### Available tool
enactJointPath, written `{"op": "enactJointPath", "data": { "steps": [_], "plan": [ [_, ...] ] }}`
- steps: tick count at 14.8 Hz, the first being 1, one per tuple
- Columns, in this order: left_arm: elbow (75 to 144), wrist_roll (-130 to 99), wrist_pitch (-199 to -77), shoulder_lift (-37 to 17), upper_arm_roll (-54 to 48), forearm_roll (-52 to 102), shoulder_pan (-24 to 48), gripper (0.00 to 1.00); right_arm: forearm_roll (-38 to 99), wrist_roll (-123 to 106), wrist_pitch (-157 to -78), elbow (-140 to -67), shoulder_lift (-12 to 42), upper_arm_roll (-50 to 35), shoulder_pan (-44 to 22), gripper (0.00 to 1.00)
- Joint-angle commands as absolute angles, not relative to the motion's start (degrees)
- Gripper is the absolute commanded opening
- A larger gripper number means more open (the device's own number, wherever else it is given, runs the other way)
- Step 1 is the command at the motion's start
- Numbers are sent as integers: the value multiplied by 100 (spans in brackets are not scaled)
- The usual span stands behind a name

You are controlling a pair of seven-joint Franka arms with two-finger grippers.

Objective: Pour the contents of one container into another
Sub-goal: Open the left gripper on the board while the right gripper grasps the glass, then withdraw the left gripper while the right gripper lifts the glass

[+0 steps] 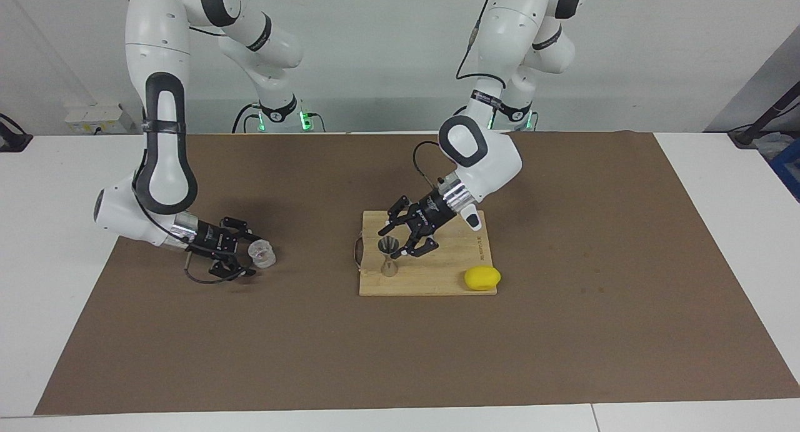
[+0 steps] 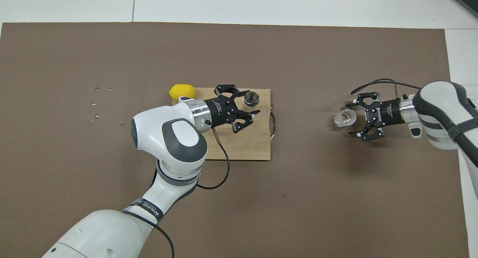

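your left gripper (image 1: pixel 400 238) gaped wide beside the small silver hourglass-shaped metal jigger (image 1: pixel 389 256); your right gripper (image 1: pixel 240 252), even wider, flanked the squat clear ribbed cup (image 1: pixel 262 254). a glancing closure might have toppled either.

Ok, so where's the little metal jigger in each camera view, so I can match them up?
Facing view: the jigger stands on the wooden cutting board, at the board's end toward the right arm, beside the left gripper.
Overhead view: the jigger shows as a round metal mouth at the board's corner farthest from the robots, toward the right arm's end.
Shared landmark: the yellow lemon at the board's other end.
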State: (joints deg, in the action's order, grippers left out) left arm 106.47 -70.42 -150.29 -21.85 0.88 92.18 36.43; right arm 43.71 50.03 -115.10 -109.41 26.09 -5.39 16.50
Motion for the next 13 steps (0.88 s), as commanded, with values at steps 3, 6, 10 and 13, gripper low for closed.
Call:
{"op": "enactJointPath", "data": {
  "steps": [3,6,10,13],
  "plan": [
    [10748,-7216,-14775,-1750,158,8815,3648,100,4544,4790,-11663,-11092,2514,-554,1635,100],
    [10907,-7216,-14442,-1355,158,8309,3402,100,4544,4790,-11663,-11074,2514,-562,1635,92],
    [10863,-7198,-13756,-1073,158,6553,2744,100,4544,4772,-11663,-11057,2514,-562,1635,54],
    [10785,-7198,-13413,-879,158,5077,2155,100,4544,4807,-11628,-11004,2505,-562,1635,16]
  ]
}}
